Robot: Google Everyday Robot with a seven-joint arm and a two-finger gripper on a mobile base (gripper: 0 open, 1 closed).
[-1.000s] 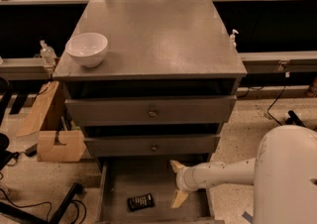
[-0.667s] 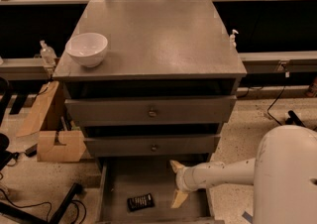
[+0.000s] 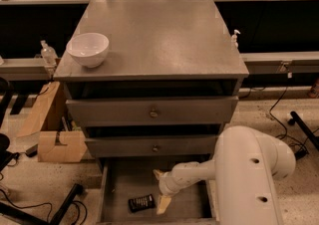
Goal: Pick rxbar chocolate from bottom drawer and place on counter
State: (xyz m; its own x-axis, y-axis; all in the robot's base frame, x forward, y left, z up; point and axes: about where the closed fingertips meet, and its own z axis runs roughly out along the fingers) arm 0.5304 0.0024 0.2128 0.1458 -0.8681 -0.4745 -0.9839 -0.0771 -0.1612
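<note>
The rxbar chocolate (image 3: 141, 202) is a small dark bar lying flat on the floor of the open bottom drawer (image 3: 119, 184), near its front. My gripper (image 3: 161, 189) is down inside the drawer just right of the bar, open, with one pale finger (image 3: 158, 174) behind and one finger (image 3: 163, 204) in front. The front finger is close to the bar's right end; I cannot tell if it touches. The counter (image 3: 159, 35) is the grey cabinet top above.
A white bowl (image 3: 88, 49) stands at the counter's left front corner. Two shut drawer fronts with knobs (image 3: 153, 113) overhang the back of the open drawer. My white arm (image 3: 249, 169) fills the lower right. Cardboard boxes (image 3: 55, 144) and cables lie on the floor at left.
My gripper has moved left inside the drawer, closer to the dark bar. The bar and bowl have not moved.
</note>
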